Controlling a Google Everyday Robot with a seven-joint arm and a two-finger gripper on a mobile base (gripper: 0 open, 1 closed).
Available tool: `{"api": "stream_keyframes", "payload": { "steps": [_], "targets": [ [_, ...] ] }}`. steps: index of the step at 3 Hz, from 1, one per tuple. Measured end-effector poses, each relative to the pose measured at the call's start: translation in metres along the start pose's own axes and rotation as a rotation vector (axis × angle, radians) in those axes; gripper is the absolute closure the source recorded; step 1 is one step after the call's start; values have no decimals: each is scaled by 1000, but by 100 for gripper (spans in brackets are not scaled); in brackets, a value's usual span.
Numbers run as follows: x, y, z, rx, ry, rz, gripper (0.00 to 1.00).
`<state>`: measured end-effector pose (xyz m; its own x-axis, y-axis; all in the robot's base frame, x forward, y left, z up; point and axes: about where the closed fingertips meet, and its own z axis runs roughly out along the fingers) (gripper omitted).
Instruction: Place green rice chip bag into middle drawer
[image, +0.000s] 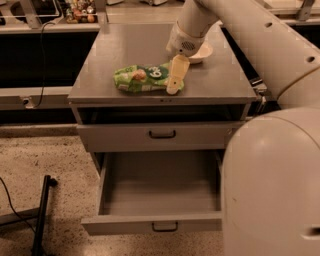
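The green rice chip bag (142, 78) lies flat on the grey cabinet top (135, 45), near its front edge. My gripper (174, 82) hangs from the white arm (235, 30) and sits right over the bag's right end, its cream fingers (176, 74) pointing down at the front edge. The middle drawer (160, 190) is pulled out wide below, with nothing in it. Its small dark handle (164, 227) faces me. The closed drawer front (162, 134) is above it.
A cream bowl (199, 51) stands on the cabinet top behind the gripper. My white upper arm fills the lower right. A dark stand leg (42, 215) lies on the speckled floor at lower left. Counters with cables run behind the cabinet.
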<state>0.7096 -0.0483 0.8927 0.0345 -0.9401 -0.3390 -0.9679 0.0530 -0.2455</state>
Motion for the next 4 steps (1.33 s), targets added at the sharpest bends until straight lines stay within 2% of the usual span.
{"api": "stream_keyframes", "payload": {
  "steps": [1,3,4],
  "targets": [
    [-32,-27,18,26,-11,-57,0],
    [-33,-28,26,40,-19,-38,0],
    [-31,-26,42,35,-17,-7,19]
  ]
}}
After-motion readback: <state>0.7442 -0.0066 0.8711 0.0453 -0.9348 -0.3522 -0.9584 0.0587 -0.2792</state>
